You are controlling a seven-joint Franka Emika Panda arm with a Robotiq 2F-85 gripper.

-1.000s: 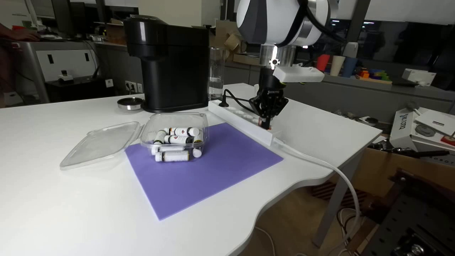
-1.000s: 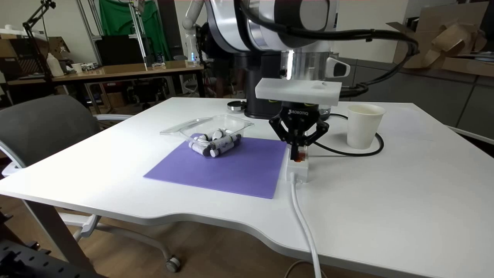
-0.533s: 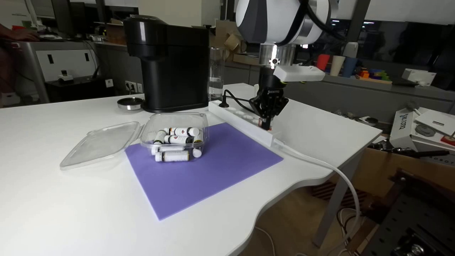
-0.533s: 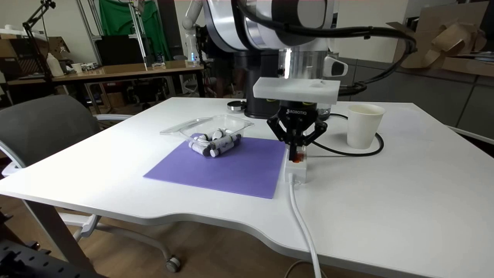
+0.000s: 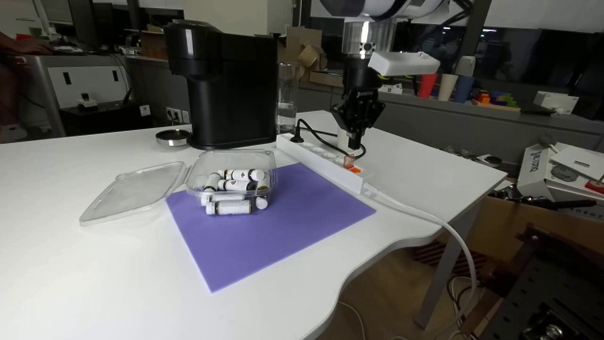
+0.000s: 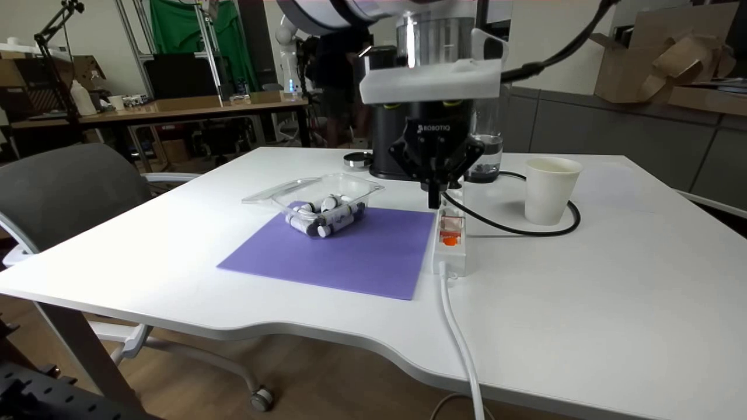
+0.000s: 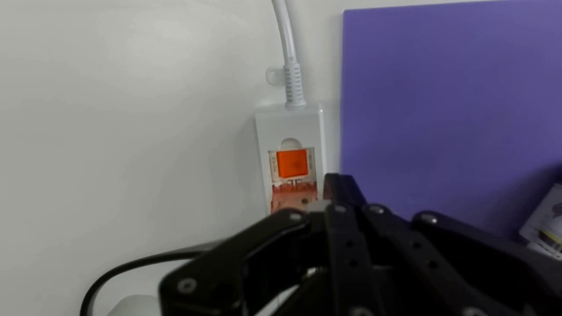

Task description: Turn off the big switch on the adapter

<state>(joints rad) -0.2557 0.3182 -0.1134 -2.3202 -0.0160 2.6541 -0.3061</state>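
The adapter is a long white power strip (image 5: pixel 325 165); it also shows in the other views (image 6: pixel 448 256) (image 7: pixel 287 125). The big switch is a small red-orange rocker (image 5: pixel 355 170) near its cable end, fully visible in the wrist view (image 7: pixel 293 163) and in an exterior view (image 6: pixel 450 240). A clear reddish flap (image 6: pixel 451 225) stands raised behind the switch. My gripper (image 5: pixel 354 145) is shut and empty, fingertips together, above the strip and apart from it. In an exterior view the fingertips (image 6: pixel 435 204) are over the strip's mat-side edge; in the wrist view (image 7: pixel 338 177) they are beside the flap.
A purple mat (image 5: pixel 283 226) lies beside the strip with an open clear box (image 5: pixel 198 182) of small vials. A black coffee machine (image 5: pixel 236 89) stands behind. A white paper cup (image 6: pixel 548 192) and black cord (image 6: pixel 496 223) are on the strip's other side. A white cable (image 6: pixel 461 338) leaves the strip.
My gripper was down at the switch, with its fingertips touching or just over it. It has risen and moved back from it, so the switch and flap now show uncovered.
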